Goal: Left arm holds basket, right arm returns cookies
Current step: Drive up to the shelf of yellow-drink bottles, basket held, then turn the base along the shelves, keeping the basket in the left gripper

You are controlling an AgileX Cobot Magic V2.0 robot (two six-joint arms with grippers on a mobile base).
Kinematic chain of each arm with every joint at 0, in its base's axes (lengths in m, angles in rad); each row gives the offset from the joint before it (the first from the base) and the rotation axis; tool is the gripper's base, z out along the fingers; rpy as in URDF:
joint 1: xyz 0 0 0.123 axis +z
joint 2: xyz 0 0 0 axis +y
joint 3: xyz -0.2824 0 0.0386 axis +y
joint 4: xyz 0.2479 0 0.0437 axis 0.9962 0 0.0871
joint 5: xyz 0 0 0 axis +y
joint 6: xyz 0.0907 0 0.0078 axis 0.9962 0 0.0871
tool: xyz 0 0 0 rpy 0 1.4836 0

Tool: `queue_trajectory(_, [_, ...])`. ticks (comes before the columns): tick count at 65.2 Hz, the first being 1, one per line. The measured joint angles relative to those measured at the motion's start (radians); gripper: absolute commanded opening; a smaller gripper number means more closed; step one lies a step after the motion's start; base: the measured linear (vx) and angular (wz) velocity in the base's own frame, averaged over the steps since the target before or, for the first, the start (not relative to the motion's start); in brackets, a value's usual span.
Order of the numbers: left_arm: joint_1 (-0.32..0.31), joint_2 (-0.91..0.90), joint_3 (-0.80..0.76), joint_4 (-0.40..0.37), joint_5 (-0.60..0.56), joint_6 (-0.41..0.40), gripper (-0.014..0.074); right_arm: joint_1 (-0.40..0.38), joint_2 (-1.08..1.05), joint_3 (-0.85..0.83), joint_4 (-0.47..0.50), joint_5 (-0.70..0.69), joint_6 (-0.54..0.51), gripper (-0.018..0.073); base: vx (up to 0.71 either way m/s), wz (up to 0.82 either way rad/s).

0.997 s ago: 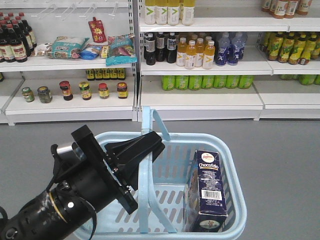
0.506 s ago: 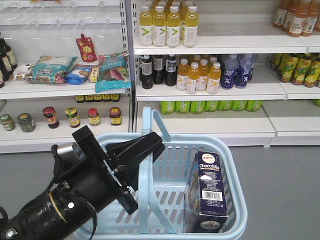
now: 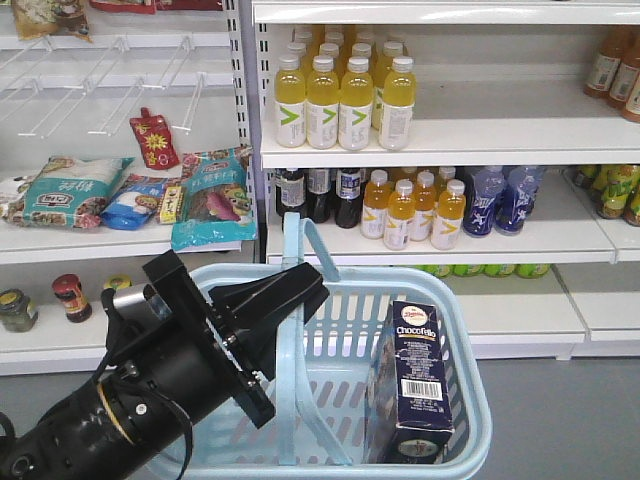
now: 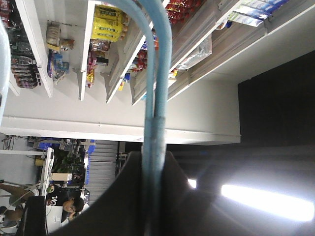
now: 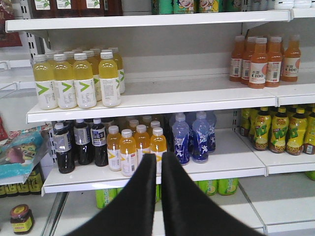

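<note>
Navy cardboard lettered "Chocofello", the cookies (image 3: 413, 385) box stands upright inside the basket (image 3: 462, 340). It sits against the wall to the right of the left fingers (image 3: 262, 305) and lower than them, with its white barcode towards the front camera. The light blue basket's hoop handles (image 3: 294, 262) are raised, and the left fingers are clenched on them part-way down the arch. In the left wrist view the blue bars (image 4: 155, 73) run straight down between the black fingers (image 4: 123, 196). Behind them the left arm (image 3: 130, 410) slants down to the lower left. The right fingers (image 5: 140, 196) are pressed together with nothing between them. Beyond their tips stand white shelves (image 5: 147, 101), with yellow bottles (image 5: 78, 78) above and orange, dark and blue bottles below. Snack bags (image 3: 205, 195) lie on a shelf above and left of the left fingers.
</note>
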Motion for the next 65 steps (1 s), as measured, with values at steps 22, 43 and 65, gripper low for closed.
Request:
queue_trajectory(22, [0.0,0.0,0.0,0.0,0.0,-0.001,0.0,0.0,0.0,0.0,0.0,0.0,0.0,-0.0006,0.42,0.0])
queue_trajectory(43, [0.0,0.0,0.0,0.0,0.0,0.0,0.0,0.0,0.0,0.0,0.0,0.0,0.0,-0.0006,0.33,0.02])
queue_trajectory(65, [0.0,0.0,0.0,-0.003,0.0,0.0,0.0,0.0,0.0,0.0,0.0,0.0,0.0,-0.0006,0.18,-0.01])
